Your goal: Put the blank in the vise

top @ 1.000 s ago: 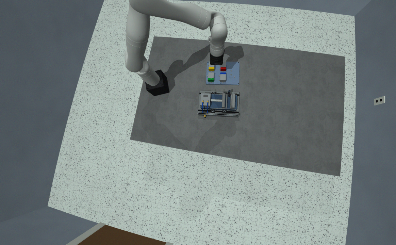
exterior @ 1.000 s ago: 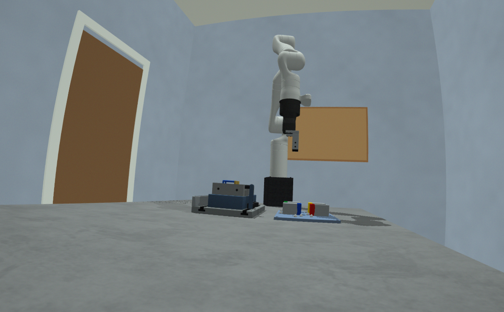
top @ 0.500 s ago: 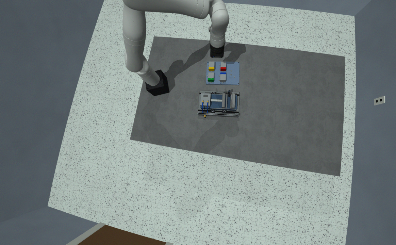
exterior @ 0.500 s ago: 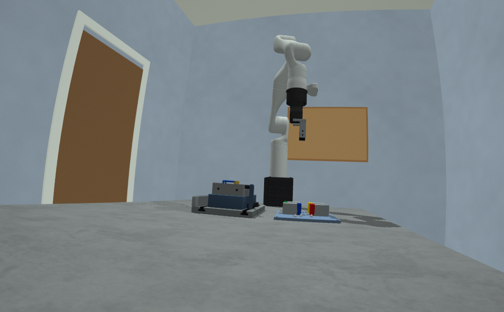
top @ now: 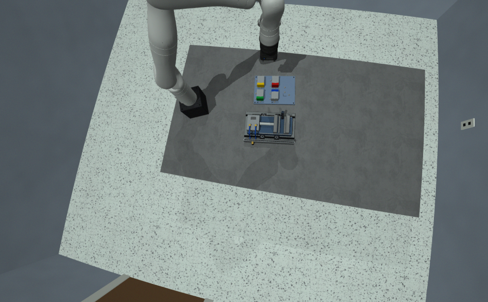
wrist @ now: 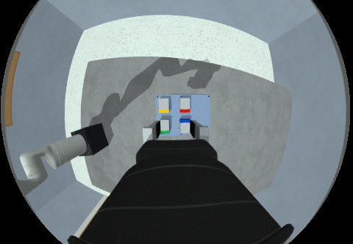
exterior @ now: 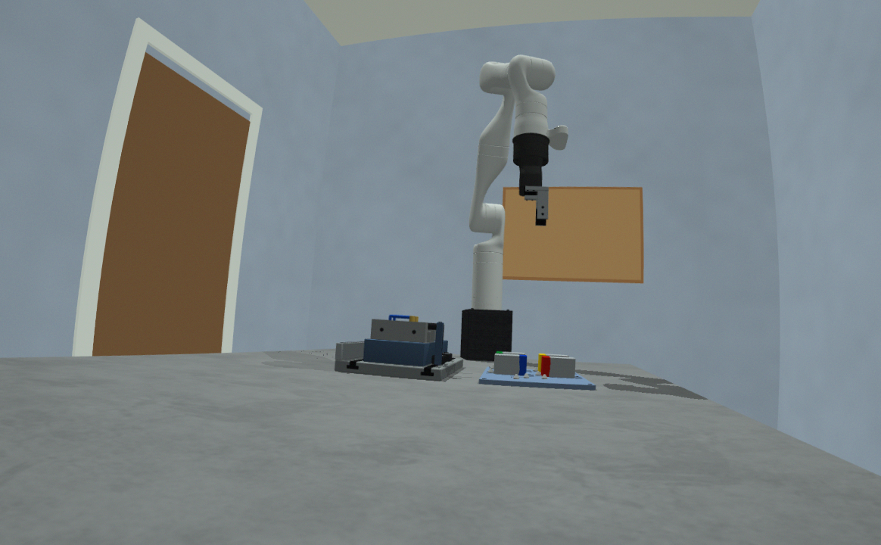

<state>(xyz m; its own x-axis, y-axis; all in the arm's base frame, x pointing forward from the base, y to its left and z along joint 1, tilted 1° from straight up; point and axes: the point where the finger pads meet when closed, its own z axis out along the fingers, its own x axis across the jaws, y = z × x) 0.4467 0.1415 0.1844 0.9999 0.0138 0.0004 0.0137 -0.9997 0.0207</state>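
The blank with the green end (top: 260, 95) lies on the blue plate (top: 273, 88), at its near left spot; it also shows in the wrist view (wrist: 165, 126). The milling vise (top: 269, 127) stands in front of the plate, with its hosed jaw on the left and nothing between the jaws; it also shows in the exterior view (exterior: 401, 349). My gripper (exterior: 540, 205) hangs high above the plate's far side, open and empty. In the wrist view its fingers frame the plate's near edge.
Blanks with a yellow end (top: 260, 80), a red end (top: 275, 81) and a blue end (top: 274, 94) lie on the same plate. The arm's black base (top: 193, 102) stands left of the plate. A dark mat (top: 294, 131) lies under everything.
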